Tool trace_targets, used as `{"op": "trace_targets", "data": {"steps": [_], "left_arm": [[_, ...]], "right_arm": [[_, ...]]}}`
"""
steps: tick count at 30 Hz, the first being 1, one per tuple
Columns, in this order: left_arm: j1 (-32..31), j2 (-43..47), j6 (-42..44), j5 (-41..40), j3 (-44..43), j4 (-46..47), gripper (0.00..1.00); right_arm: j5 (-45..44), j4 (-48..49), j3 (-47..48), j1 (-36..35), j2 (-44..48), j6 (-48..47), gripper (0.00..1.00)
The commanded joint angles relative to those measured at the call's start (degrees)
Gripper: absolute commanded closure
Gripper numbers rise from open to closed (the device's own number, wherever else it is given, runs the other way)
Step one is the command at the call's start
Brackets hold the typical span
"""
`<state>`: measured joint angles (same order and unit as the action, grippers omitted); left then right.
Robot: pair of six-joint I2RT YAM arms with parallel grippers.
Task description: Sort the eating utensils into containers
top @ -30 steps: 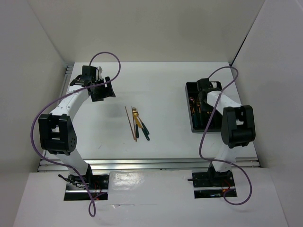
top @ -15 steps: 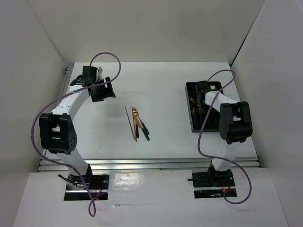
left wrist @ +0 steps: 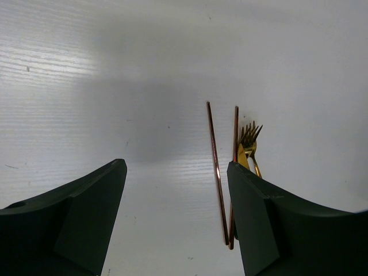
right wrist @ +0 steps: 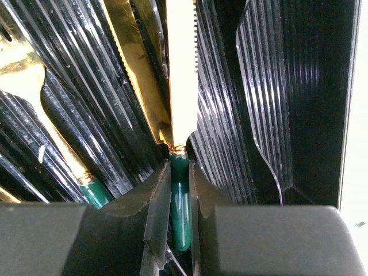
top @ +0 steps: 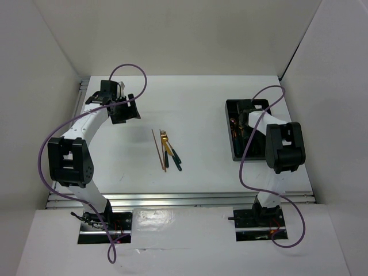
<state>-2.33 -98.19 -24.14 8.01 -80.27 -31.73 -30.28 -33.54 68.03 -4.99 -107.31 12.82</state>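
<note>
Right gripper [right wrist: 179,190] is clamped on the green handle of a knife [right wrist: 183,69] lying in a slot of the black tray [right wrist: 322,86]. Only its wrist cam shows that grip; overhead it's too small to tell. Left gripper [left wrist: 176,172] hangs wide apart over the table [left wrist: 86,69], with chopsticks [left wrist: 215,167] and a fork [left wrist: 249,141] lying just ahead.

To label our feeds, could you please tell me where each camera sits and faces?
Top external: above and behind the bases, looking down at the table; left arm and right arm show.
Left wrist: on the left gripper, facing down at the chopsticks and a fork; its open fingers show.
Right wrist: inside the tray, right gripper clamping a green-handled knife.
Shared: top and left wrist both see chopsticks.
</note>
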Motion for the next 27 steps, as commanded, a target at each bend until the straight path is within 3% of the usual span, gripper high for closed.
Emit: {"op": "trace_targets", "data": {"steps": [1, 9, 27], "left_arm": [[0.3, -0.2, 0.5, 0.6, -1.4, 1.1, 0.15], [0.3, -0.2, 0.5, 1.1, -1.4, 1.1, 0.15], [0.3, -0.2, 0.5, 1.1, -1.4, 1.1, 0.15]], "right_arm": [[-2.1, -2.3, 1.8, 0.3, -0.9, 2.7, 0.88], [-3.9, -4.3, 4.1, 0.3, 3.0, 3.9, 1.0], [-2.8, -3.5, 4.0, 0.3, 6.1, 1.2, 1.0]]}}
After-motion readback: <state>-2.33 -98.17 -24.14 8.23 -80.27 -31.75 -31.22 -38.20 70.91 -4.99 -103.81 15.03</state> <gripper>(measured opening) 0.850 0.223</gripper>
